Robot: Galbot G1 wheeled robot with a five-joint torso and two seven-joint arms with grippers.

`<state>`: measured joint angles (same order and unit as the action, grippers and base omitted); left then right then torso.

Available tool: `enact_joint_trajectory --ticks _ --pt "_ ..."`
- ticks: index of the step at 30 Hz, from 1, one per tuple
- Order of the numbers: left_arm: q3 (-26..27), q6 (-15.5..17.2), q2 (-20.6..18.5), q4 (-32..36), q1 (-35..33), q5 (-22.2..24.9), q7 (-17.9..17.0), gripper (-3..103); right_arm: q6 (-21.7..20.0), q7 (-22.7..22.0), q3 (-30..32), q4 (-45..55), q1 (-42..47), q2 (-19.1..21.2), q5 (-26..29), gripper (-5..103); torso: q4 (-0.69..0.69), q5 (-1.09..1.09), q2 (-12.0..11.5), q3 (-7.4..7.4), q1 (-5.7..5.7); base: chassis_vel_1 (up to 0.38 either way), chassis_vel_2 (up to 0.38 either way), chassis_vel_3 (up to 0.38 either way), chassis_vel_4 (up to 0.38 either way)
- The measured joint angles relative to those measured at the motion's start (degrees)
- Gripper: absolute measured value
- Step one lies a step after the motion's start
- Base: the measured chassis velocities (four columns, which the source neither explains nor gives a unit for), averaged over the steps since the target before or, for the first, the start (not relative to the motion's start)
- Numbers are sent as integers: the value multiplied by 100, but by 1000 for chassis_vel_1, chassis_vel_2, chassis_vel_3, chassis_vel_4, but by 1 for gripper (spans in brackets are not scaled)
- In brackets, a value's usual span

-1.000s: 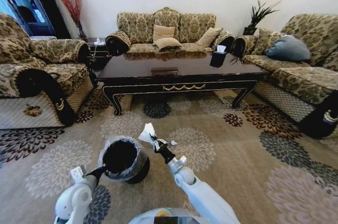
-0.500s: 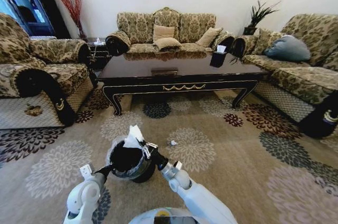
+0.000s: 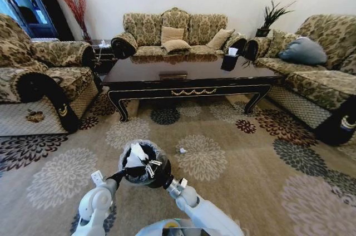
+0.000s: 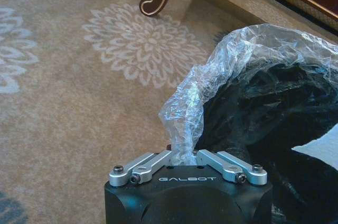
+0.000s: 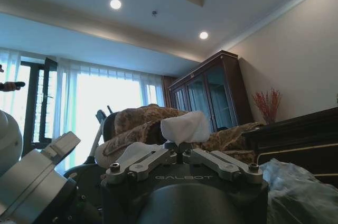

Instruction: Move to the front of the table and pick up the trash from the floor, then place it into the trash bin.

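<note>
Placing step in hand. Right gripper (image 3: 146, 165) is over the bin (image 3: 161, 176), pinching a white paper (image 5: 185, 127) just above the mouth. Left gripper (image 4: 182, 155) is pressed together on the liner (image 4: 232, 57) at the rim. Next move calls for releasing the paper. A small scrap (image 3: 182, 150) lies beyond on the floor.

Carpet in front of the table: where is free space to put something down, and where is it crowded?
Free carpet lies between the table and the trash bin, except one small white scrap. It is crowded at the bin: the left gripper pinches its liner, and the right gripper holds crumpled paper over its mouth.
</note>
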<state>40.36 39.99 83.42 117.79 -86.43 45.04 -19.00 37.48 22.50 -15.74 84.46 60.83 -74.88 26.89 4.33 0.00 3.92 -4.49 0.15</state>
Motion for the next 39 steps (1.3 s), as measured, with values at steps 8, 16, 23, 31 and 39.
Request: enact_joint_trajectory --ticks 8,16,23,31,39 --pt "51 0 -21 36 3 9 -1 2 21 -139 -26 -6 86 37 -98 28 0 0 0 0 0 0 0 0 0" --pt "88 1 -33 49 9 9 -1 2 36 -126 52 -11 125 69 -140 55 0 0 0 0 0 0 0 0 0" --pt "167 8 -40 87 -14 20 -1 2 61 -123 128 12 215 86 -231 82 0 0 0 0 0 0 0 0 0" --pt "243 14 -48 151 -45 69 -1 2 103 -126 235 11 323 96 -388 99 0 0 0 0 0 0 0 0 0" --pt "265 16 -34 198 -75 76 -1 2 147 -126 337 12 446 125 -543 100 0 0 0 0 0 0 0 0 0"
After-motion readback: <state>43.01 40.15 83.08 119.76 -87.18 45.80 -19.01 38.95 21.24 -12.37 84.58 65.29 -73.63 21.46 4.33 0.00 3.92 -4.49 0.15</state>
